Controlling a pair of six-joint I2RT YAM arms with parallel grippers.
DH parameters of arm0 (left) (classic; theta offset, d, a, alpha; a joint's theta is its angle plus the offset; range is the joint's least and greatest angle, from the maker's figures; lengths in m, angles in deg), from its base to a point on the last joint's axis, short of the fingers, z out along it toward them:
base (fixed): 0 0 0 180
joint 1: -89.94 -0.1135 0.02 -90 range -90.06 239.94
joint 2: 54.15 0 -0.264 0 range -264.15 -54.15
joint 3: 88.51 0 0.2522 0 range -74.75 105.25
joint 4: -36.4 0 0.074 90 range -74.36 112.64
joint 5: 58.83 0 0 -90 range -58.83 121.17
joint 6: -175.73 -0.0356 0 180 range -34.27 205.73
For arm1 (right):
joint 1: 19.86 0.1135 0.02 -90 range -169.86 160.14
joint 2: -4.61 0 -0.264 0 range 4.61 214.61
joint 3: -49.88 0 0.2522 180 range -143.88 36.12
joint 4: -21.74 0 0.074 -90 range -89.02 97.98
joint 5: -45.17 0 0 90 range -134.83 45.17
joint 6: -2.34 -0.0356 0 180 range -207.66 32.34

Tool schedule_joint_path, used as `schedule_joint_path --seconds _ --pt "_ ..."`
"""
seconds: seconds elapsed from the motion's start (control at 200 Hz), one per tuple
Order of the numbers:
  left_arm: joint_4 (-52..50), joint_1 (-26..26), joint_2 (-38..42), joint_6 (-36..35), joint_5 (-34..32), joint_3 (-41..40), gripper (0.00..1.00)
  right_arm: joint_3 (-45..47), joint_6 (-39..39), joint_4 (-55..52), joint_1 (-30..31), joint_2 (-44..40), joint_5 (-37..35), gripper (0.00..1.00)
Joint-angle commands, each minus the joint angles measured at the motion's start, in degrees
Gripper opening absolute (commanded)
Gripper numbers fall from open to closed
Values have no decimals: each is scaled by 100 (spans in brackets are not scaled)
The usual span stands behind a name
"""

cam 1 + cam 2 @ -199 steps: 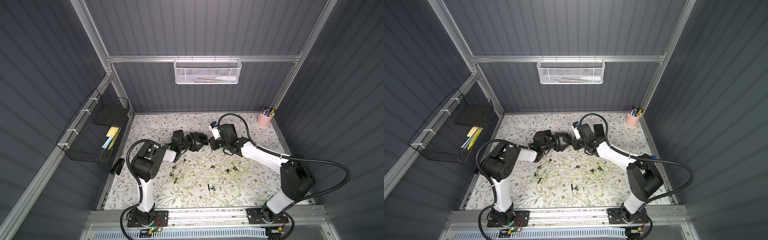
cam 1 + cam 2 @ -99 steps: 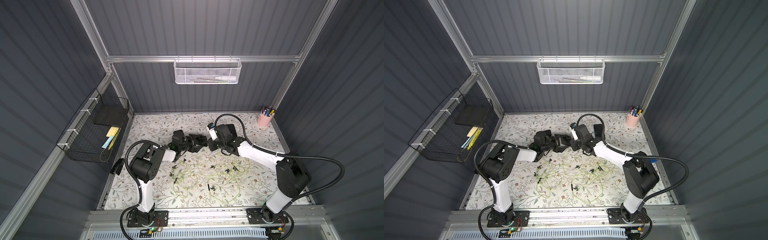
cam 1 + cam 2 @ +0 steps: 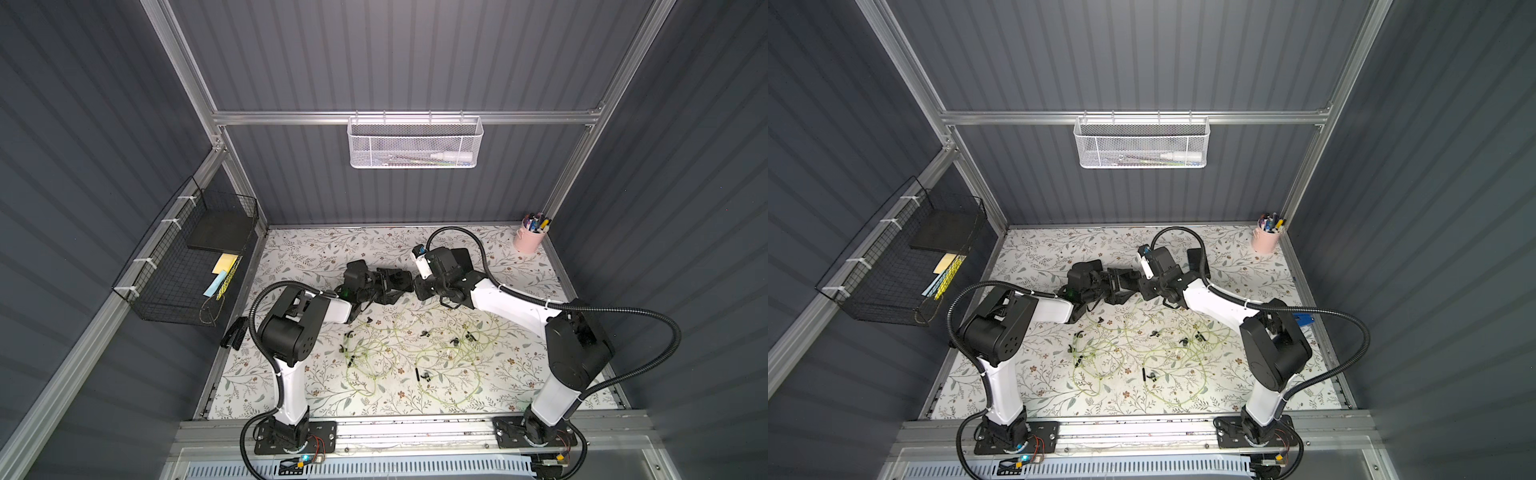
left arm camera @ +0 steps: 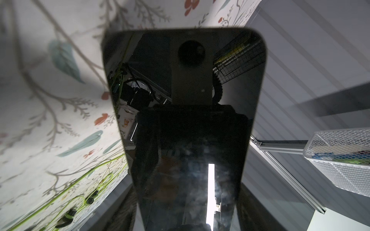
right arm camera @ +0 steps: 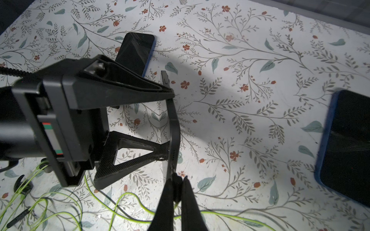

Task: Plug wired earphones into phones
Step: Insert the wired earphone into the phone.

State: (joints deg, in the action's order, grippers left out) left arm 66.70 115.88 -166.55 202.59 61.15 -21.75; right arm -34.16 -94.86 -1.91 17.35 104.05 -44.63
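Phone (image 5: pixel 173 120) is sitting edge-on, clamped in left gripper (image 5: pixel 168 126); right gripper (image 5: pixel 177 190) is pinching earphone plug (image 5: pixel 176 180) at its end.

Earphones (image 3: pixel 409 353) front-ctr on table (image 3: pixel 307 249); phone (image 3: pixel 463 259) behind R arm (image 3: pixel 511 303); pen cup (image 3: pixel 528 242) back-R corner.

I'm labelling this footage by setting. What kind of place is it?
Probably a purpose-built robot test cell, not a home: grey ribbed walls in an aluminium frame, left arm and right arm mounted on a front rail.
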Motion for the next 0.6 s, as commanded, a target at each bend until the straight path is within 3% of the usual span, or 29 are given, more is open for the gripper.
schedule_joint_path --seconds 0.0,0.595 --pt "503 202 175 29 542 254 0 -151 75 163 87 198 227 0" --pt "799 228 151 133 676 210 0 -355 534 207 -4 457 636 0"
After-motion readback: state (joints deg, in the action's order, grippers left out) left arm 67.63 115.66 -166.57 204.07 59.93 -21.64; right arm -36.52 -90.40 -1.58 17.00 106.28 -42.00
